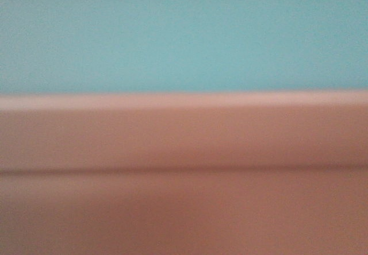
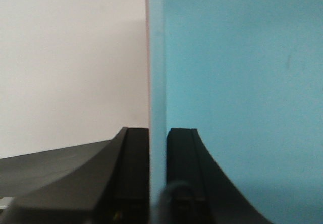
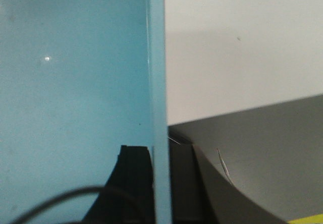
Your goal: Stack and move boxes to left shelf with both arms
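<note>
The front view is filled by the two boxes held very close to the camera: the light blue box (image 1: 184, 34) above and the salmon pink box (image 1: 184, 174) below, stacked. In the left wrist view my left gripper (image 2: 158, 133) is shut on the blue box's side wall (image 2: 157, 57), with a thin pink edge beside it. In the right wrist view my right gripper (image 3: 160, 151) is shut on the opposite blue wall (image 3: 156, 57). The blue inner wall fills the box side of each wrist view. The left shelf is out of view.
The white table top (image 2: 70, 57) lies below the left gripper and also below the right one (image 3: 242, 42). A yellow strip (image 3: 308, 219) shows at the bottom right corner of the right wrist view.
</note>
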